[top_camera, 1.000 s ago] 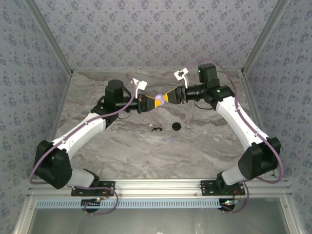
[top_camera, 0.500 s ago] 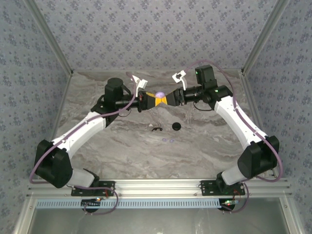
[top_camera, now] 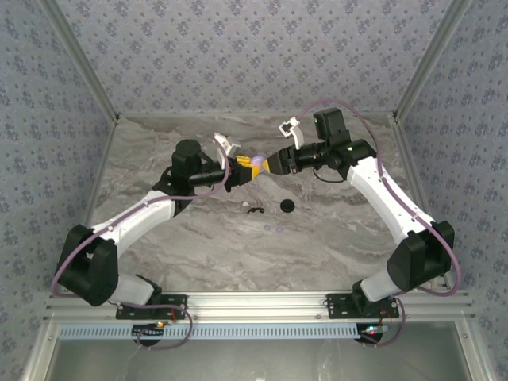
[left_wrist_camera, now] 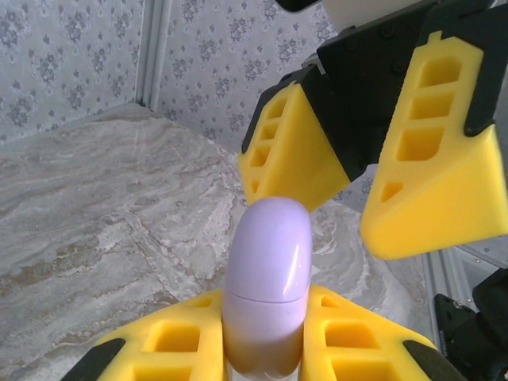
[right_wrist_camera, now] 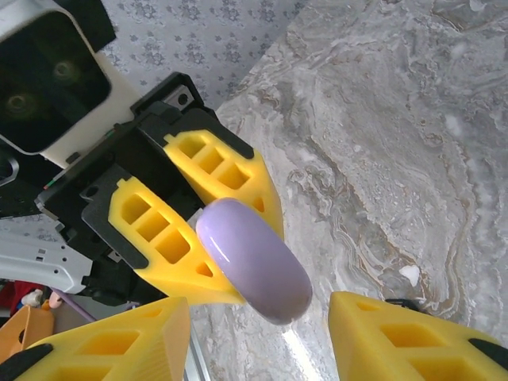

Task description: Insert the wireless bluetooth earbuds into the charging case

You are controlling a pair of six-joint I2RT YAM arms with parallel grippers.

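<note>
charging case sat clamped in left gripper, long axis aimed at right gripper, whose jaws stood apart astride its free end. earbuds lay on table, well below.

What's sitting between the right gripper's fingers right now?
The lilac charging case, clamped by the left gripper. Its rounded end pokes into the open right gripper, with space on both sides in the right wrist view.
</note>
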